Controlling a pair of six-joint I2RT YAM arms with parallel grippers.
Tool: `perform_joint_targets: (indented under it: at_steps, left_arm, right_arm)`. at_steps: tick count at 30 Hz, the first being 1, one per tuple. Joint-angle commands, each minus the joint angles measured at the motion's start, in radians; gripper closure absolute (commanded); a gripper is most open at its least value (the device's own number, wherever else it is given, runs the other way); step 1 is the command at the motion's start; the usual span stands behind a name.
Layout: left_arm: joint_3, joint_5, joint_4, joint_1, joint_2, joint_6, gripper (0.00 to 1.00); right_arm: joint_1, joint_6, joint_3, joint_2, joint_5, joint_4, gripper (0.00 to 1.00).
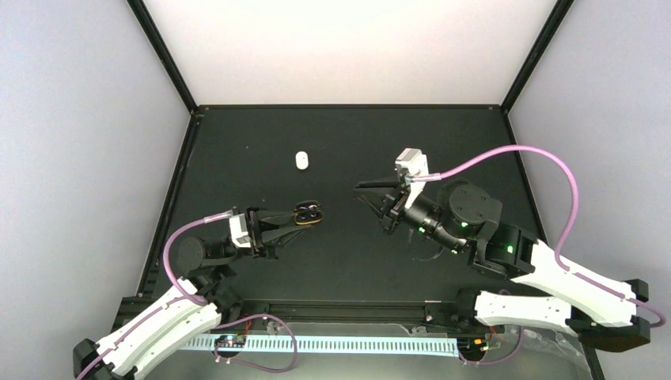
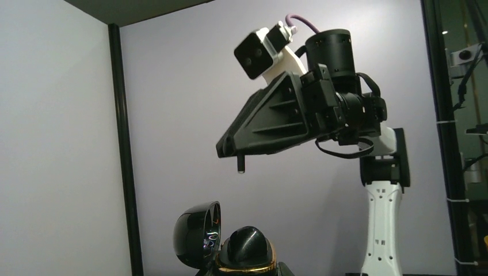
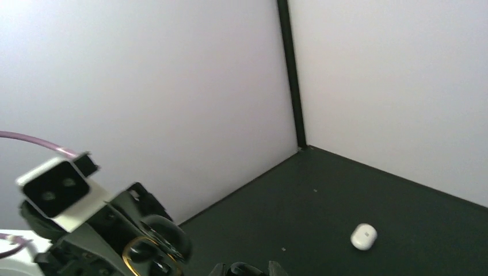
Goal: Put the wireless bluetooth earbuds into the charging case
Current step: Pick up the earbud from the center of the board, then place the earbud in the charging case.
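Black charging case [image 1: 310, 211], gold-rimmed with its lid tipped open, sits clamped in your left gripper [image 1: 304, 215] at mid-table [image 1: 443, 142]. Your right gripper [image 1: 362, 191] hangs apart from it on the right, fingers drawn together on a small dark stub, apparently a black earbud [image 2: 240, 164]. A small white pod [image 1: 301, 160] lies farther back on the table.

charging case [image 2: 195, 233]: base cut off by left wrist view's bottom edge | small dark stub [image 2: 240, 165] at right gripper [image 2: 232, 151] tip above the case: too small to identify | white object [image 1: 301, 161] beyond the case: earbud or not, cannot tell | left gripper [image 1: 304, 215] tips: indistinct against the case
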Motion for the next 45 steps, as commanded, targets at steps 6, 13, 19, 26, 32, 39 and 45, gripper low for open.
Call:
perform_joint_targets:
  at_steps: [6, 13, 19, 26, 32, 39, 45]
  left_arm:
    - [0.037, 0.050, 0.074, -0.009, -0.016, -0.011, 0.99]
    - [0.034, 0.016, 0.020, -0.009, -0.042, 0.010, 0.99]
    - [0.034, -0.007, 0.025, -0.009, -0.034, 0.016, 0.98]
    - [0.039, -0.042, 0.053, -0.010, -0.017, 0.007, 0.98]
    - [0.046, -0.046, 0.061, -0.009, -0.005, 0.005, 0.99]
    - [0.050, -0.067, 0.059, -0.009, -0.004, 0.004, 0.99]
    - [0.057, -0.077, 0.056, -0.009, 0.000, 0.004, 0.98]
  right_arm:
    - [0.123, -0.077, 0.120, 0.132, 0.028, 0.118, 0.85]
    - [0.149, -0.055, 0.130, 0.174, 0.029, 0.146, 0.85]
    - [0.153, -0.023, 0.138, 0.193, 0.020, 0.146, 0.85]
    - [0.154, 0.011, 0.139, 0.208, 0.010, 0.144, 0.85]
    - [0.156, 0.023, 0.148, 0.229, 0.017, 0.144, 0.85]
    - [0.159, 0.014, 0.155, 0.246, 0.045, 0.127, 0.85]
    - [0.158, -0.001, 0.167, 0.262, 0.078, 0.114, 0.85]
